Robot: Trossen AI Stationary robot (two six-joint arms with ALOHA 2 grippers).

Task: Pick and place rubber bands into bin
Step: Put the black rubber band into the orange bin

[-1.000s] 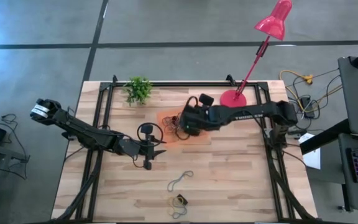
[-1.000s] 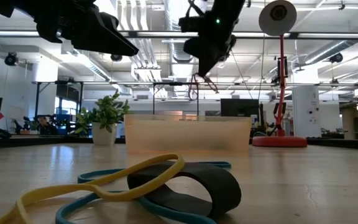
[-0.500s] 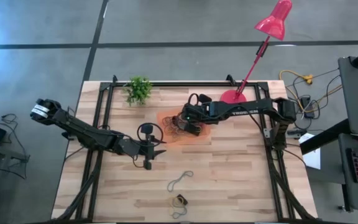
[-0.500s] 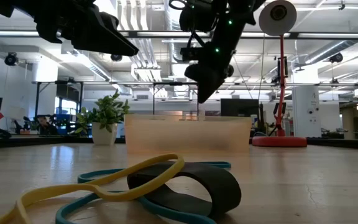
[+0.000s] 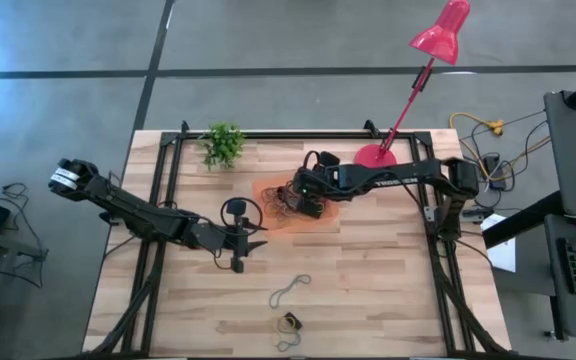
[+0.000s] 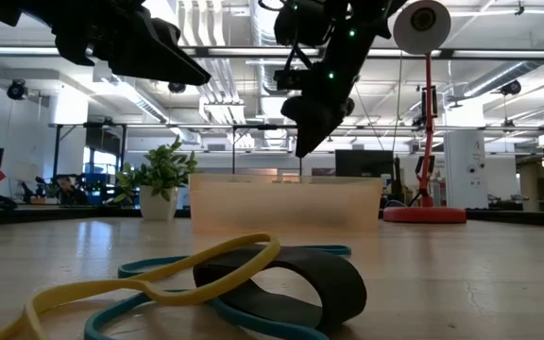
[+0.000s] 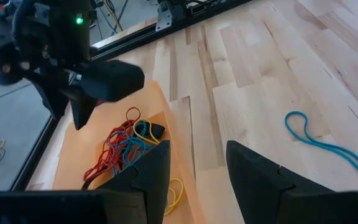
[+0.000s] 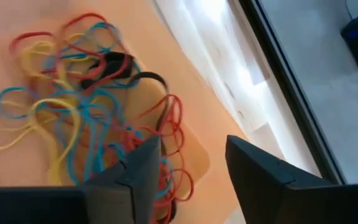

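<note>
Most of the rubber bands (image 8: 86, 118) already lie in a loose red, blue, yellow and black tangle inside the bin (image 5: 313, 222), the shallow orange tray near the table's middle. A few remain on the bare wood toward the near edge: a thin looped one (image 5: 290, 290) and a small cluster (image 5: 287, 322), which the low view shows as yellow, teal and a broad black band (image 6: 291, 283).

You will likely find them light, limp and springy. They should fold rather than resist, and neighbours may drag along, so pinch 1 strand where it arches clear of the table, such as the raised yellow loop.

Your right gripper (image 8: 188, 163) hangs over the pile in the bin with its fingers spread and nothing between them. Your left gripper (image 7: 194, 165) waits above the table, between the bin and the strays, partly open and empty.
</note>
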